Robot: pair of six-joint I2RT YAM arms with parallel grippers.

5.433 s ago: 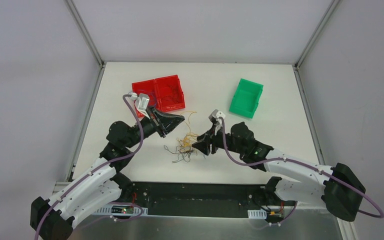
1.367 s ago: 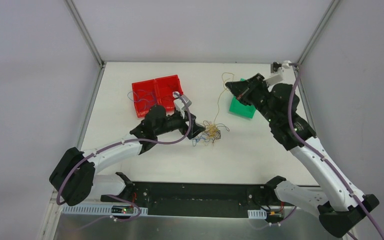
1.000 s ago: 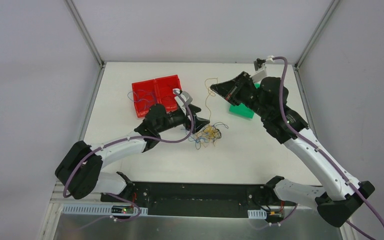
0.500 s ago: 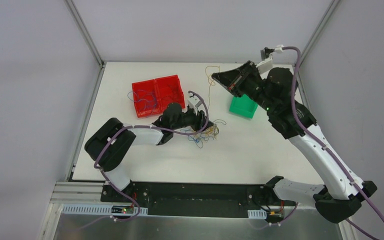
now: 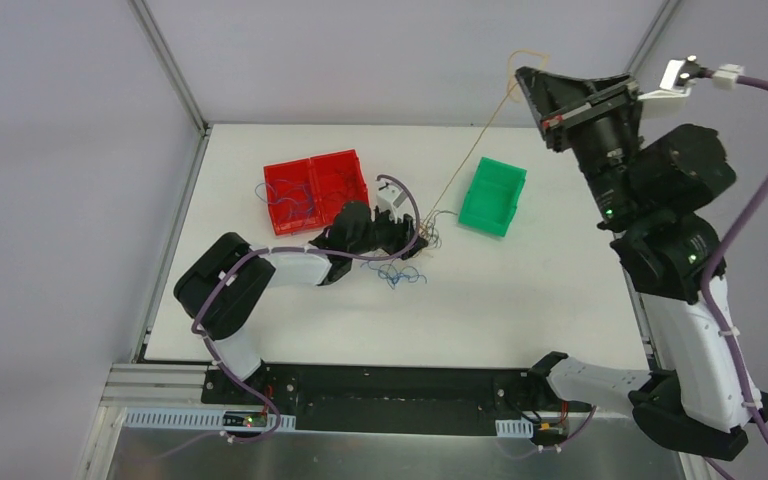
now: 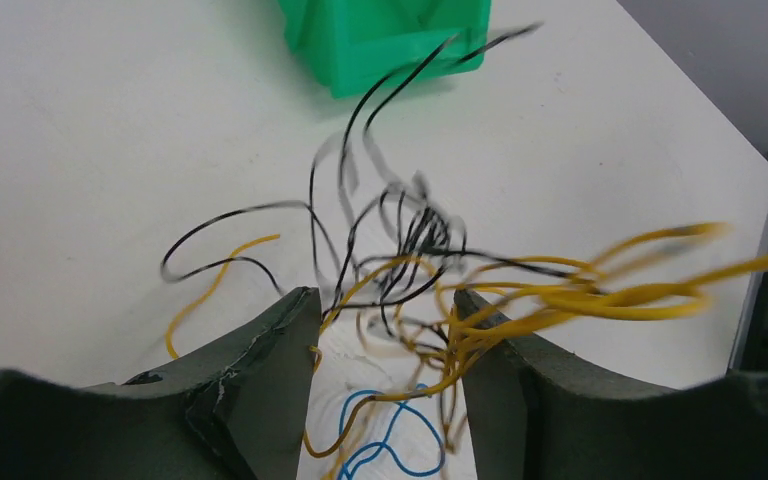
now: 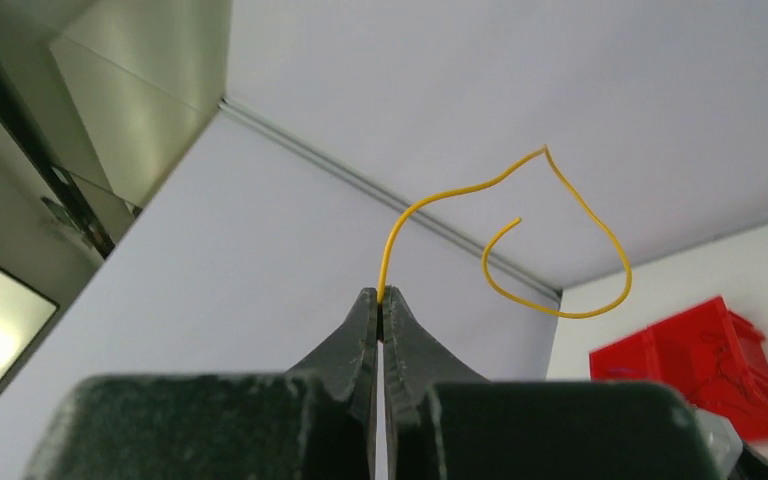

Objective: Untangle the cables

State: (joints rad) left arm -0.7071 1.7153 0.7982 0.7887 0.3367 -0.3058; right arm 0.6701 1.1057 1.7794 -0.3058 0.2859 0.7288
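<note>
Overhead, the right fingers (image 7: 363,335) pinch one yellow wire (image 7: 385,262) taut. The tangle (image 6: 430,290) hangs mid-scene above the counter (image 5: 520,290) between the half-spread left fingers (image 6: 260,370). Unclamped, it may lift whole, or tighten.

A white table (image 5: 530,300) stood inside a booth of plain pale grey walls (image 5: 60,160), with aluminium corner posts (image 5: 167,65) rising from its two far corners. Along the near edge ran a black base plate (image 5: 400,385) above a brushed metal ledge (image 5: 410,458). The light was soft and even, leaving only faint shadows.
</note>
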